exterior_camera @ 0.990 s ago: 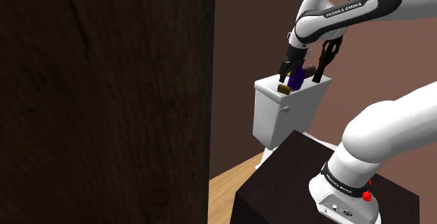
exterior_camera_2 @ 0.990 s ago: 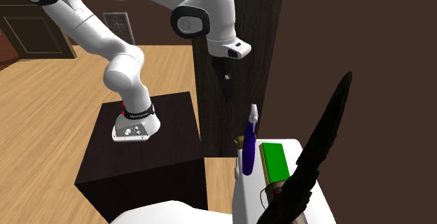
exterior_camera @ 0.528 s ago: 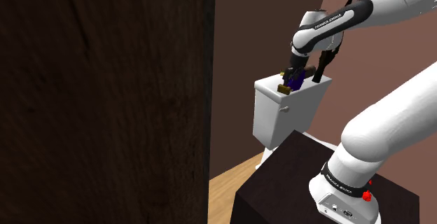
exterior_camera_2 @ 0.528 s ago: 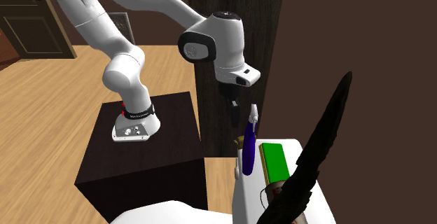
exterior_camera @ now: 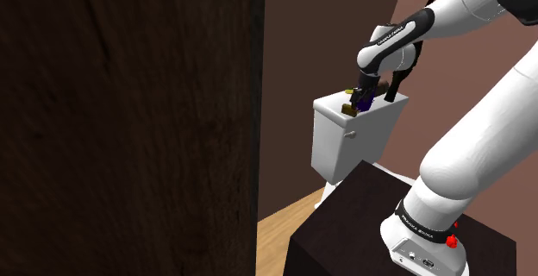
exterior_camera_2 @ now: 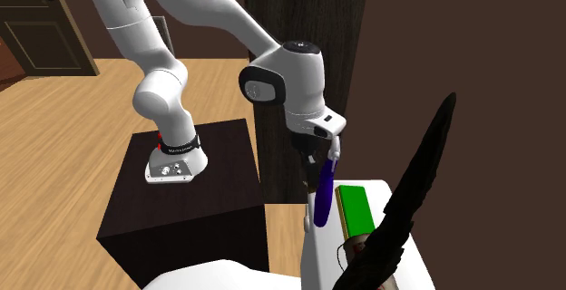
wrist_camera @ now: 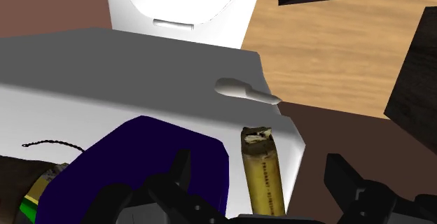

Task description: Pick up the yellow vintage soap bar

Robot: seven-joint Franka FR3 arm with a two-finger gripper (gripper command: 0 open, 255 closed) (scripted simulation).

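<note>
Tank lid [wrist_camera: 140,68] — soap bar [wrist_camera: 263,184] between gripper's [wrist_camera: 259,159] parted jaws.

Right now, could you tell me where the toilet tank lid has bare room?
Bare: the strip of tank lid between the blue bottle and flush lever. Crowded: around the gripper, where bottle, yellow soap bar and green block cluster.

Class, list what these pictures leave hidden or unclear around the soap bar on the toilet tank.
- Wrist view: the yellow soap bar's near end is hidden behind the gripper.
- Second exterior view: the blue bottle's top hides part of the gripper; a black feather-like shape hides part of the white tank.
- Shoulder view: the things on the tank are too small to tell apart.
</note>
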